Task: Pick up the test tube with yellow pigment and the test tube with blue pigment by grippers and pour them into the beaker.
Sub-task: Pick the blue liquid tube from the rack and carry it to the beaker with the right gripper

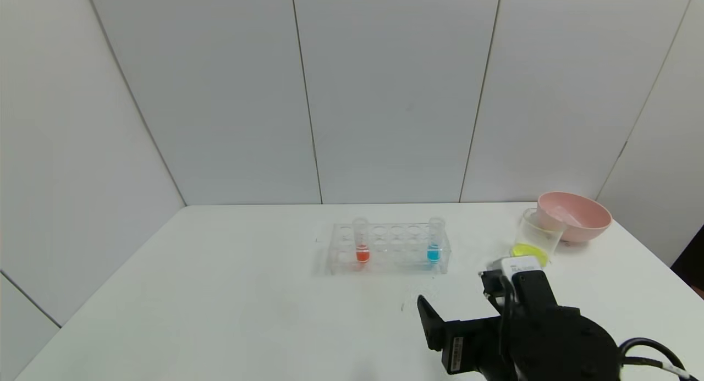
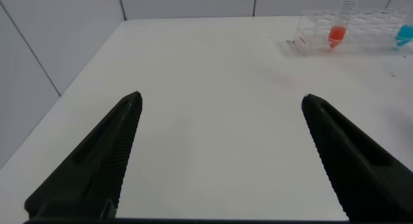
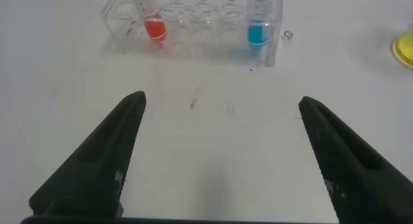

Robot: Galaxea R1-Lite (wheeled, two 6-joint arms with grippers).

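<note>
On the white bench [image 1: 220, 293], a clear many-holed rack [image 1: 389, 249] stands near the middle with two tubes upright in it. The test tube with blue pigment [image 1: 434, 243] sits in a hole at the rack's right end, cyan liquid pooled at its bottom. A second tube with orange-red liquid [image 1: 361, 242] stands toward the rack's left end. The rack's other holes look empty.

Well to the right, the beaker [image 1: 536, 239] stands just in front of a pink bowl [image 1: 575, 216], seemingly touching it, and holds a shallow layer of yellow liquid at its base. No separate tube of yellow liquid shows in any view.

The right end effector [image 3: 219, 159] hovers over the bench in front of the rack, its fingers spread wide with nothing between them. The left end effector [image 2: 219, 153] hangs over bare bench well left of the rack, fingers likewise wide apart and empty.

A small label on the right arm carries print too small to read.
</note>
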